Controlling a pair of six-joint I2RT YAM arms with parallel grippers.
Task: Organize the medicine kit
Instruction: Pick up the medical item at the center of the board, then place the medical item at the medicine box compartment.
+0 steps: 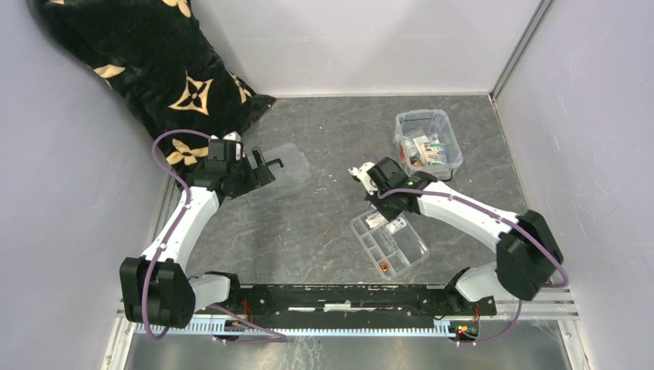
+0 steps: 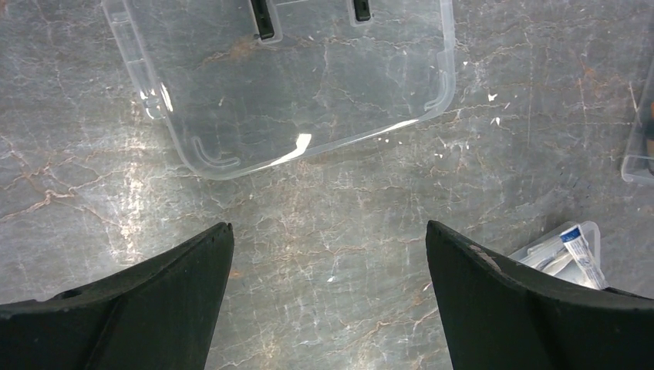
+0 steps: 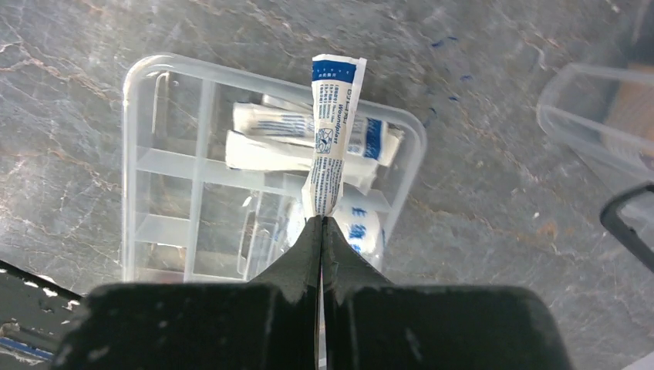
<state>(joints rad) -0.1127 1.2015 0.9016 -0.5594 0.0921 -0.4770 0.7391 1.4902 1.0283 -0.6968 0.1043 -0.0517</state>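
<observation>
The medicine kit box (image 1: 426,139) stands clear and lidless at the back right with packets inside; its edge (image 3: 594,116) shows in the right wrist view. Its flat clear lid (image 1: 281,171) (image 2: 293,85) lies apart on the table at centre left. My left gripper (image 1: 266,163) (image 2: 328,227) hovers open just short of the lid, nothing between its fingers. My right gripper (image 1: 361,173) (image 3: 321,220) is shut on the end of a white-and-blue plaster strip (image 3: 332,131). The strip hangs above the shallow divided tray (image 1: 389,243) (image 3: 154,154), where similar white packets (image 3: 270,139) lie.
A black cloth with a gold flower pattern (image 1: 154,69) is heaped at the back left, beside the left arm. Grey walls close the table at the back and both sides. A small orange item (image 1: 383,267) sits in a near compartment of the tray.
</observation>
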